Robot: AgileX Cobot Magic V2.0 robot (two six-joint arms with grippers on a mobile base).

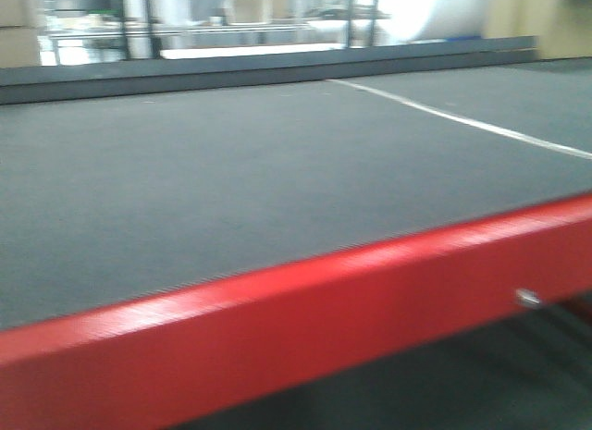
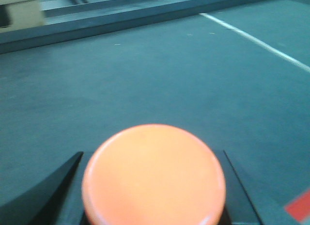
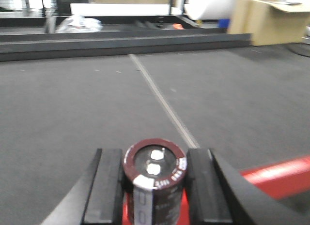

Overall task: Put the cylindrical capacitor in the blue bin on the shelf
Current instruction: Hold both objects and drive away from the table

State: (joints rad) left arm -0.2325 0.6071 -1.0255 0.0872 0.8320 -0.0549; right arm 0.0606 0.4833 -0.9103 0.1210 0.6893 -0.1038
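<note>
R pincer (image 3: 155, 186) grips capacitor (image 3: 154, 168); L pincer (image 2: 152, 205), orange disc (image 2: 153, 174).

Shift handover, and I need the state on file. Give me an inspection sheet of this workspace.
Surface: dark mat with a white line across it and a red rail in front.
Job's things: capacitor upright in right gripper; blue bin and shelf not made out.
Clutter: orange disc.
Grippers: left gripper shut on orange disc; right gripper shut on capacitor.
Cables: a dark one on the mat by the cardboard box at right.
Surroundings: blurred racks beyond the mat.
</note>
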